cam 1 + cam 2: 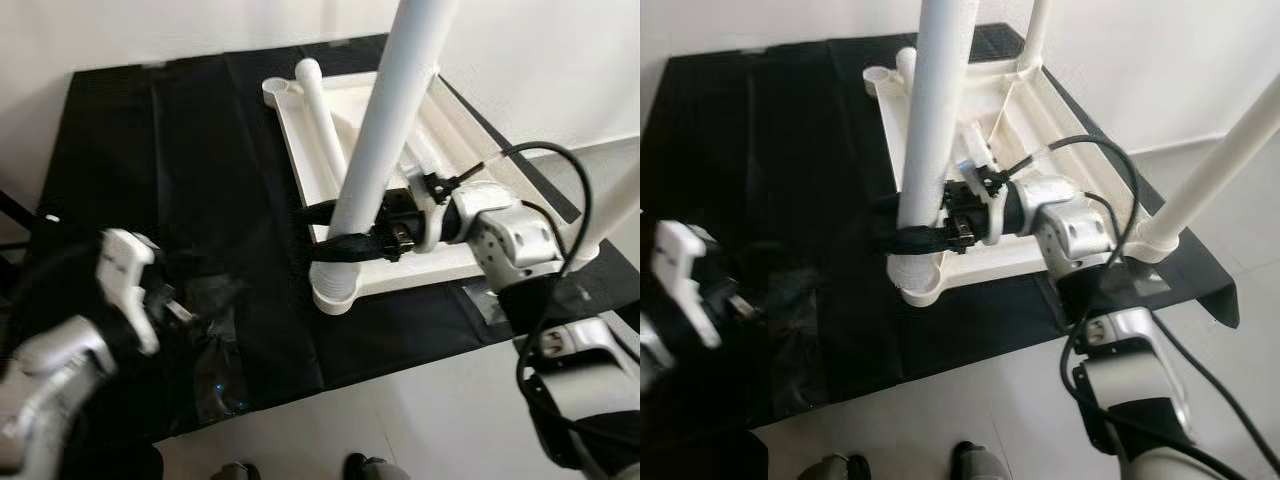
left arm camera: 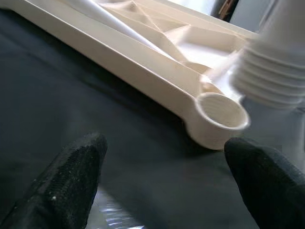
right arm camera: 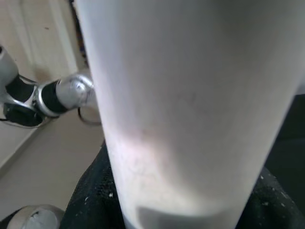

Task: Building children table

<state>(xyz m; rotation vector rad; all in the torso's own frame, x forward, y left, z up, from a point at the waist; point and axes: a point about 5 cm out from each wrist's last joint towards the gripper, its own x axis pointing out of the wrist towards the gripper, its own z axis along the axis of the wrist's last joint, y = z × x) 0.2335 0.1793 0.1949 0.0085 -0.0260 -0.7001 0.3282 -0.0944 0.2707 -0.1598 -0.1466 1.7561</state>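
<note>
A white tabletop (image 1: 300, 150) lies upside down on a black cloth (image 1: 150, 150). My right gripper (image 1: 345, 245) is shut on a tall white leg (image 1: 385, 120), holding it nearly upright over the near left corner. In the left wrist view the leg's ribbed end (image 2: 269, 76) sits just beside and above the corner's hollow socket (image 2: 221, 112). The right wrist view shows the leg (image 3: 190, 105) pressed close between the fingers. Low over the cloth to the left, my left gripper (image 1: 170, 300) is open, its fingertips (image 2: 71, 176) pointing at that socket. A loose leg (image 1: 320, 120) lies on the tabletop.
Two more legs stand on the tabletop, one at the near right corner (image 1: 1210, 170) and one at the far right (image 1: 1035, 30). Clear plastic wrap (image 1: 215, 350) lies on the cloth near my left gripper. The cloth's front edge meets pale floor (image 1: 400, 420), and a person's feet (image 1: 970, 462) show there.
</note>
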